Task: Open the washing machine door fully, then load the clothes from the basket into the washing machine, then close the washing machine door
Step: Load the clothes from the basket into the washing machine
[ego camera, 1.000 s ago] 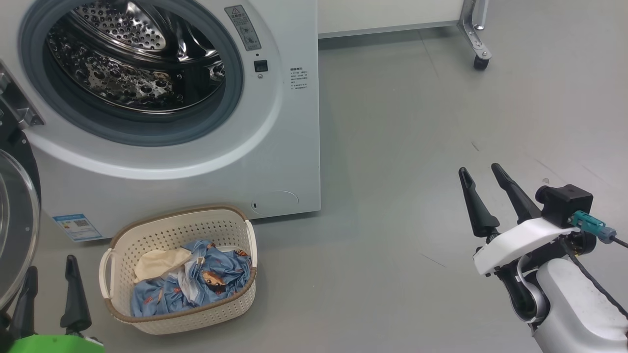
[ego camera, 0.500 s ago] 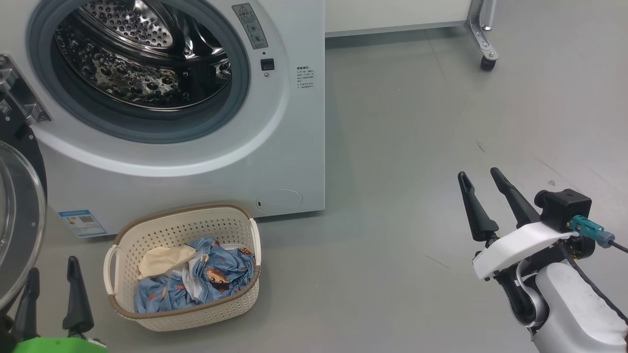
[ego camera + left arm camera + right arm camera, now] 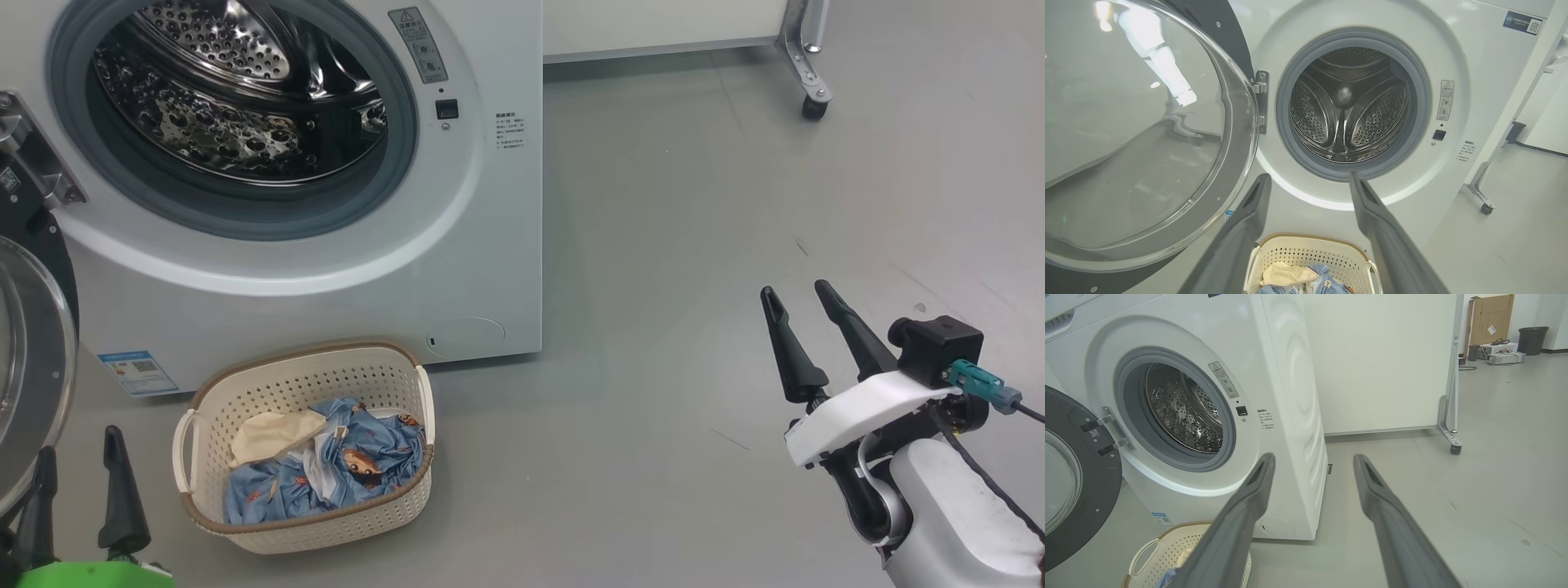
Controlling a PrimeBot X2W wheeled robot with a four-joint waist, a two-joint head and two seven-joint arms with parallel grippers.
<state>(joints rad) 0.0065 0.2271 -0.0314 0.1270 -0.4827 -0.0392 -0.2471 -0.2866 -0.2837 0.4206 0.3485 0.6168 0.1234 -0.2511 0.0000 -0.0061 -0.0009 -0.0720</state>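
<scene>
Blue QR sticker (image 3: 135, 371), btm of washer (image 3: 490, 245)

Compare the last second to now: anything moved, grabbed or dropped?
The whole head view slid slightly right: the camera turned, not the things. The left gripper edged a little left, away from the basket, and the right one a little left and back. Nothing was taken hold of or let go. Unchanged: jaws of both grippers open and empty, washing machine door swung open, clothes in the basket, nothing in the washing machine.
</scene>
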